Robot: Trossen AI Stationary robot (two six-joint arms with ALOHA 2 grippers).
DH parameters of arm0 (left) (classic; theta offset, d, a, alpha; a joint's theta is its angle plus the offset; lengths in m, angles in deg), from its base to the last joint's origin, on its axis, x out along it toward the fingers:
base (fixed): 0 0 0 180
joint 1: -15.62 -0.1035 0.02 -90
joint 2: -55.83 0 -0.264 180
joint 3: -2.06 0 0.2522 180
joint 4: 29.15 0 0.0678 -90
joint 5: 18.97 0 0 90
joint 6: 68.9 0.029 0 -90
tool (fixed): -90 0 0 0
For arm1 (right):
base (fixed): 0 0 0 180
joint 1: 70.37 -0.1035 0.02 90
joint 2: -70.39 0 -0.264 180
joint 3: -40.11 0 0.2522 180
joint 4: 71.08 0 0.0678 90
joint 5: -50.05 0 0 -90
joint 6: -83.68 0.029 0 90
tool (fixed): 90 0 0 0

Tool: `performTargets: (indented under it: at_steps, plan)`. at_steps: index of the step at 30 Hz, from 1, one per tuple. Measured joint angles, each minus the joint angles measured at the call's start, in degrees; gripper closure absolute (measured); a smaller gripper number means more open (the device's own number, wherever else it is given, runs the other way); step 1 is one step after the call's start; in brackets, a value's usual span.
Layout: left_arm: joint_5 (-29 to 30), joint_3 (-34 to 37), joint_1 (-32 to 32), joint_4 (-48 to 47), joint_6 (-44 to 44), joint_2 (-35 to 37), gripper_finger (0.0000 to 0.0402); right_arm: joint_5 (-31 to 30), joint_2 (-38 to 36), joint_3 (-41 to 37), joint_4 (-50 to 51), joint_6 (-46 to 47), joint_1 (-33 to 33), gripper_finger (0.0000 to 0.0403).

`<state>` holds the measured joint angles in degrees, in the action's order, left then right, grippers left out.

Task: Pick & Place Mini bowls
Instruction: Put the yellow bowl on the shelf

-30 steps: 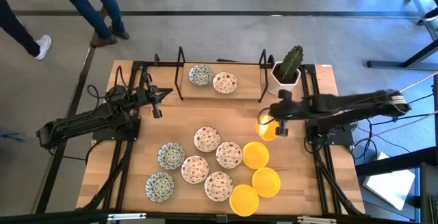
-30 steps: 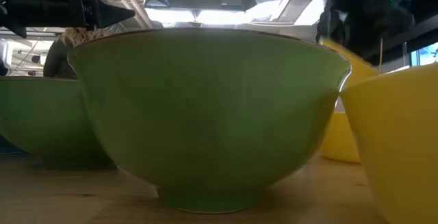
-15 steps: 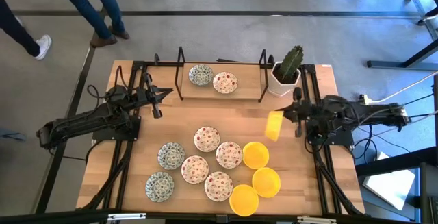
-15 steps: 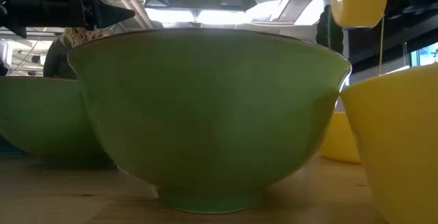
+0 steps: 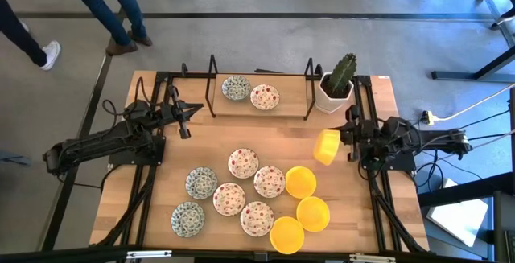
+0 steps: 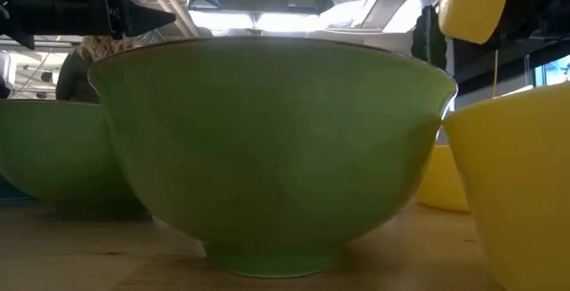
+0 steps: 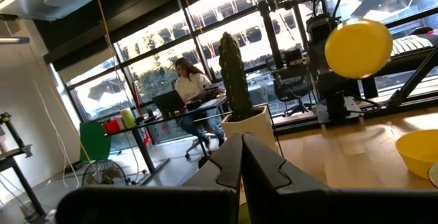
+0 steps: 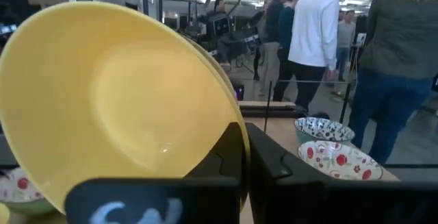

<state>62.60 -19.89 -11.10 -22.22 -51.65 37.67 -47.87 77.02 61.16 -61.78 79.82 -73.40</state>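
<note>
1. Check the right gripper: it sits near the right edge of the bench, its fingers clamped on the rim of a yellow mini bowl. The bowl hangs clear of the bench surface, tipped on edge, which is how a rim pinch naturally carries it.

2. Confirm the grip in the right wrist view: the yellow mini bowl fills the left half of the frame with its hollow side facing the camera, and the two dark fingers meet over its lower rim.

3. Note the left gripper: it waits near the left edge, fingers together, holding nothing.

4. Locate the drop zone. A black wire rack stands at the far edge of the bench. It already carries one green-blue patterned bowl and one red-speckled bowl side by side, so judge the rack as the likely destination.

5. Locate the remaining stock. Three yellow bowls lie toward the near right corner; four red-speckled bowls and two green-blue patterned bowls cluster at the near middle.

6. Mind the cactus pot at the far right corner; it stands just beside the rack's right post, close to the carry path.

7. Surface: pale wood planks on a black frame. Room: grey floor, with people standing beyond the far edge.
</note>
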Motion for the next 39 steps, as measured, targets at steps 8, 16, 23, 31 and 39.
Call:
performTargets:
  at_steps: [8,16,23,31,39]
  plan:
    - [0.01,0.0,-0.01,0.02,0.0,0.0,0.0398,0.0,0.0,-4.6,-6.52,-2.24,0.0,0.0397]
    - [0.0,0.0,-0.01,0.02,0.0,0.0,0.0398,0.02,0.03,-5.05,-9.56,-5.1,0.0,0.0396]
    - [0.01,0.0,-0.01,0.04,0.0,0.0,0.0398,-0.01,1.65,-1.02,-13.01,-7.5,0.0,0.0399]
    - [0.01,0.0,-0.01,0.07,0.0,0.0,0.0398,-8.28,19.31,15.48,-2.66,-6.94,0.0,0.0401]
    - [0.0,0.0,-0.01,0.07,0.0,0.0,0.0398,-21.2,46.99,43.81,13.03,-11.81,3.48,0.0401]
